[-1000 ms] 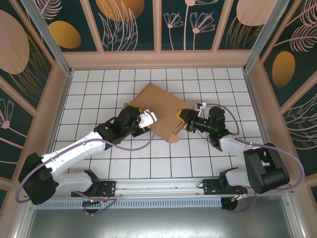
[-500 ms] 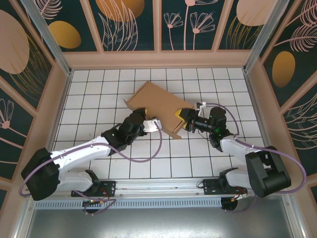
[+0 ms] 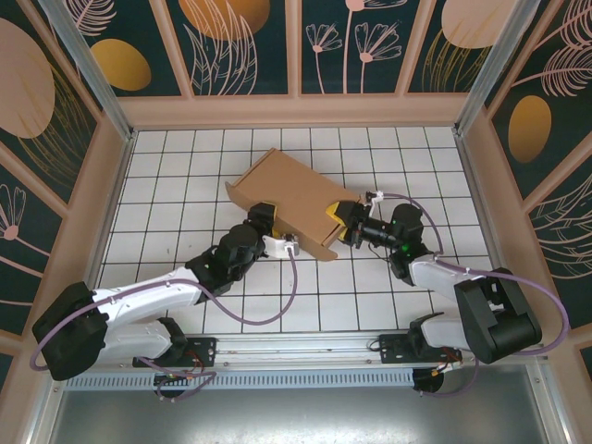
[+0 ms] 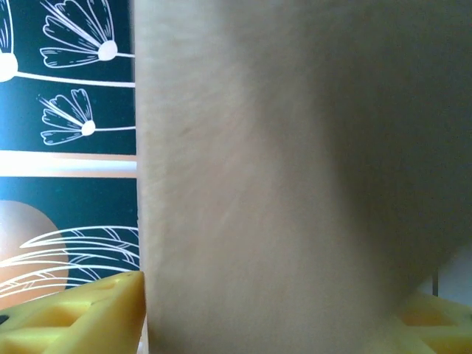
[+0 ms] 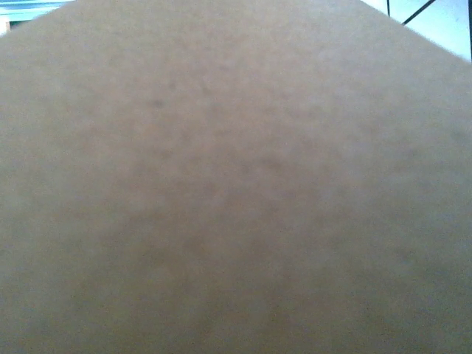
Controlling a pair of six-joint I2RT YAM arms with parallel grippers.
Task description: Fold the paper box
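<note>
The paper box (image 3: 294, 194) is a brown cardboard piece, partly folded, held askew above the middle of the tiled table. My left gripper (image 3: 267, 219) sits at the box's near long edge. In the left wrist view a cardboard panel (image 4: 280, 184) faces the camera, spanning the gap between the two wide-apart yellow fingers (image 4: 81, 313). My right gripper (image 3: 341, 224) is against the box's right end, its yellow fingertips touching the cardboard. The right wrist view has cardboard (image 5: 236, 184) close up and the fingers are hidden, so their state is unclear.
The white tiled table (image 3: 176, 185) is fenced by a raised wooden rim (image 3: 296, 111) and patterned walls. Purple cables (image 3: 277, 296) loop beside both arms. Bare tiles lie to the left, behind and in front of the box.
My left gripper has turned almost in place at the box's near long edge. The box has turned slightly and its left end flap stands up. The right arm has barely moved.
</note>
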